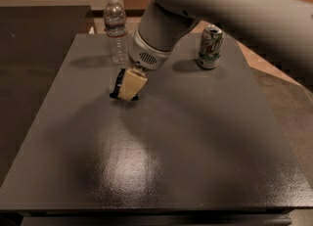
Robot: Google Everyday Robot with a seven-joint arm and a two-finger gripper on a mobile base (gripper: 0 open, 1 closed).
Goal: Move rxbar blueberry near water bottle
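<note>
Camera view: the gripper (131,84) hangs low over the counter (171,161), its jaws clamped on the rxbar blueberry (118,84), near the water bottle (116,29) and just in front of it. Whether the bar touches the surface I cannot tell. The carry looks nearly done. The next move calls for setting it down beside the bottle without knocking it, then releasing.

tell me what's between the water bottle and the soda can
In the camera view, only the arm's wrist crosses that stretch; its gripper, holding the rxbar blueberry, hangs just in front of the water bottle.
</note>
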